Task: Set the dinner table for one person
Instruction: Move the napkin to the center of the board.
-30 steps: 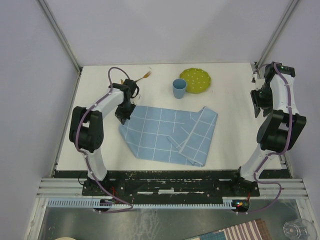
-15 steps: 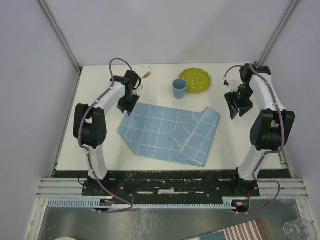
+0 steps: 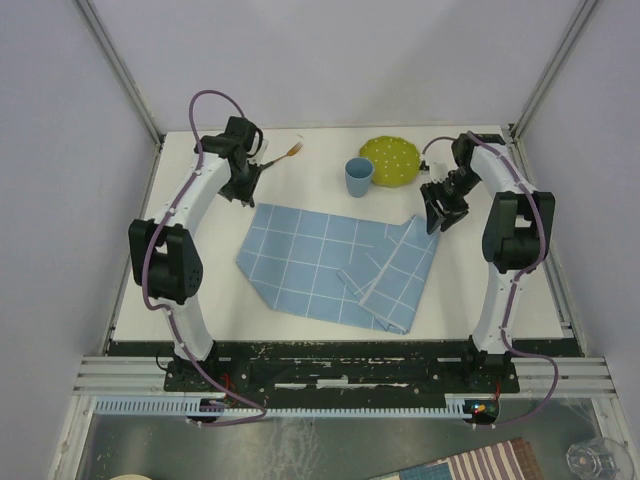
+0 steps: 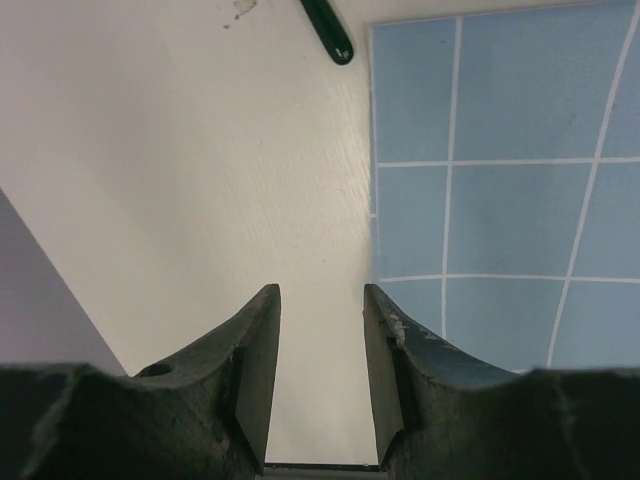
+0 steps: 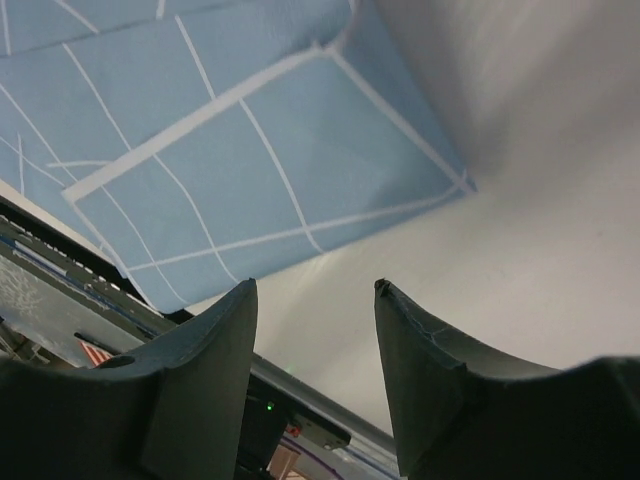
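**Reviewer:** Where did the table stand at that moment?

**Spotter:** Your large plain white matte dinner table (image 3: 500, 290) had no setting laid yet. The light-blue cloth with a white grid (image 3: 310, 260) lay in its middle, the right part folded over itself. The round green dotted plate (image 3: 391, 160), the light-blue cup (image 3: 358, 177) and what looked like a small orange-brown fork (image 3: 292, 151) were bunched along the far edge.

**Reviewer:** And the claws?

**Spotter:** Both stood apart and held nothing. Your left gripper (image 4: 320, 300) hung over bare table just beside the cloth's far left corner. Your right gripper (image 5: 313, 295) hovered by its far right corner.

**Reviewer:** What could have gone wrong?

**Spotter:** I judged that a pinch at the right corner could have caught both folded layers. Dragging the cloth farther could have tipped the cup, which was just beside its far edge. A sweep of your left arm risked flicking the fork off the far edge.

**Reviewer:** Room to move?

**Spotter:** You had open table on the right and near left. The far strip was crowded, with grey frame posts (image 3: 120, 70) at both far corners.
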Controlling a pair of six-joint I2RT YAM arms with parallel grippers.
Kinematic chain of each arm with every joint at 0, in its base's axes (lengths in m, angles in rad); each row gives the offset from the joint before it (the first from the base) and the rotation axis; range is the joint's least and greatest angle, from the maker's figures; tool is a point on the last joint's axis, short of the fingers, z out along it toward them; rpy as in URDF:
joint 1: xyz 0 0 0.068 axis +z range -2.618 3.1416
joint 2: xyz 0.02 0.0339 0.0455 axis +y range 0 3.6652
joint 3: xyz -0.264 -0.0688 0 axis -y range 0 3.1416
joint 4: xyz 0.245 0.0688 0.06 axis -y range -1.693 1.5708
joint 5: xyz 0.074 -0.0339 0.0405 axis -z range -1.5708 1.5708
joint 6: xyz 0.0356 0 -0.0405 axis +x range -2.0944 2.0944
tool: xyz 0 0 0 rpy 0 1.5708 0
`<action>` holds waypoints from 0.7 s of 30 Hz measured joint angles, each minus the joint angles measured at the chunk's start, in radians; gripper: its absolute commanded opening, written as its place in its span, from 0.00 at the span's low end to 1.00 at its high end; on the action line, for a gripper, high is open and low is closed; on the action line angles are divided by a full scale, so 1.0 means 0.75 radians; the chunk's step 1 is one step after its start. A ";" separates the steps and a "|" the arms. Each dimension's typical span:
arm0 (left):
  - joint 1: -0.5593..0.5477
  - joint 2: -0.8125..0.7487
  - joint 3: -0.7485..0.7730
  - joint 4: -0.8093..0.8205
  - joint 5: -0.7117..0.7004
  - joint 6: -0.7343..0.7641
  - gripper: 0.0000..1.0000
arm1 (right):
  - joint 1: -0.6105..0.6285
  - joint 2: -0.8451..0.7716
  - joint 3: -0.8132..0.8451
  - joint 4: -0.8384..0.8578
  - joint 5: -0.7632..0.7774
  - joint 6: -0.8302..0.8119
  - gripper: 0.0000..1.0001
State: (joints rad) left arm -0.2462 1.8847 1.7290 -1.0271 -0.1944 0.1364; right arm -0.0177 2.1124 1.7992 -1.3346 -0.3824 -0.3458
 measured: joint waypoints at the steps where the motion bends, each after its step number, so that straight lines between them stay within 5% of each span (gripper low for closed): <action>1: 0.014 -0.011 0.004 -0.001 -0.006 0.000 0.46 | 0.014 0.030 0.027 0.009 -0.008 -0.001 0.59; 17: 0.083 -0.072 -0.019 -0.036 -0.038 0.006 0.46 | 0.073 0.428 0.470 0.061 -0.037 -0.067 0.56; 19: 0.083 -0.085 -0.026 -0.036 -0.062 0.016 0.46 | 0.073 0.438 0.470 0.051 -0.036 -0.080 0.51; 21: 0.083 -0.092 -0.026 -0.035 -0.085 0.020 0.46 | 0.073 0.439 0.470 0.040 -0.037 -0.094 0.30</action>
State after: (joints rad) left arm -0.1837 1.8160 1.7092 -1.0534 -0.2581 0.1516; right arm 0.0372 2.4416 2.1521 -1.3048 -0.4103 -0.4164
